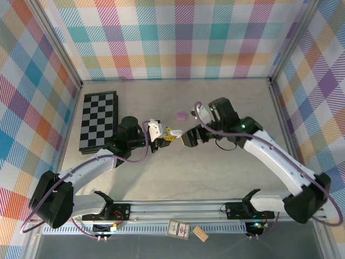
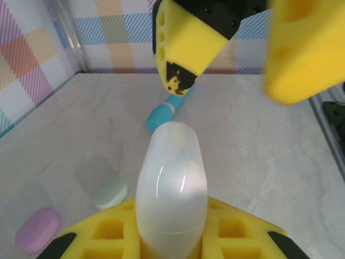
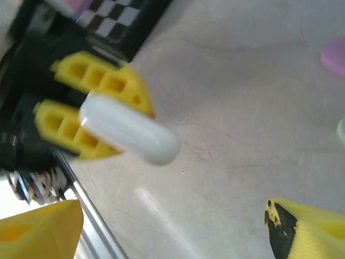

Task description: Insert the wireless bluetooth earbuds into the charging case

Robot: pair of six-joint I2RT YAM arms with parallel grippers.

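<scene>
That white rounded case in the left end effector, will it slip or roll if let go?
Probably slippery: the white case is glossy with sharp highlights, and only its base sits between the left end effector's pads. Likely rigid: no dent shows where it is gripped. Its rounded capsule form suggests it would roll if laid on the table.

Checkerboard: lying flat, 9 o'clock from centre.
Teal wand: lying at 12 o'clock, left wrist view.
Card, wooden block: side by side, 6 o'clock.
</scene>
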